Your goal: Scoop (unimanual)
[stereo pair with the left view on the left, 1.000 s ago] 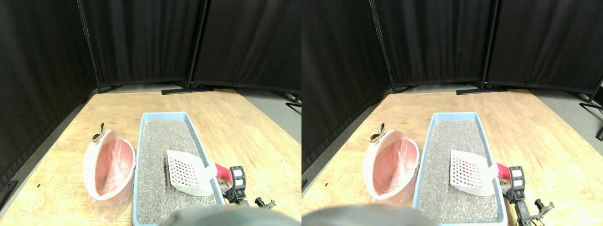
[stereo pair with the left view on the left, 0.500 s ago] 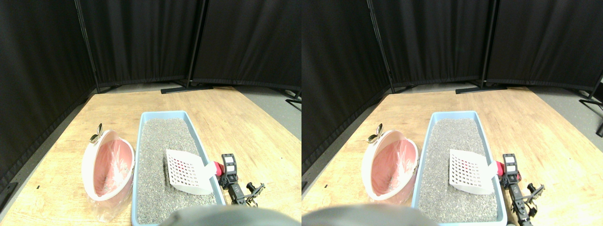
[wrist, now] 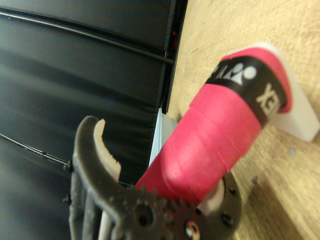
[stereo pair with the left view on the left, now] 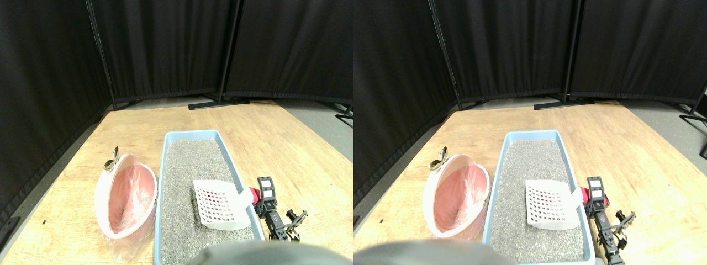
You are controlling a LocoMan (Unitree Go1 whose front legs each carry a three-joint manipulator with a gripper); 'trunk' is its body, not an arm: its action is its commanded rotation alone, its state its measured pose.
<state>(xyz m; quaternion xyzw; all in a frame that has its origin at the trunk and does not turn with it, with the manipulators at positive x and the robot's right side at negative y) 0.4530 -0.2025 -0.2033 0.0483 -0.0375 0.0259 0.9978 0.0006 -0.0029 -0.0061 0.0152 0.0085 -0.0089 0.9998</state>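
Since a second ago, the right gripper (stereo pair with the left view on the left: 264, 194) sits higher and further left in the lower right of the frame, closer against the red wrapped handle (stereo pair with the left view on the left: 254, 194), so less red shows. The white scoop (stereo pair with the left view on the left: 217, 204) lies slightly lower and flatter on the litter.

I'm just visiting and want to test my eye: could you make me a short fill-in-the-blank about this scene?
1. The white scoop lies in the ____ tray of grey litter.
2. The scoop's handle is wrapped in ____ tape.
3. The bin left of the tray is ____ inside.
4. Everything stands on a ____ floor.

Missing words: blue; red; pink; wooden
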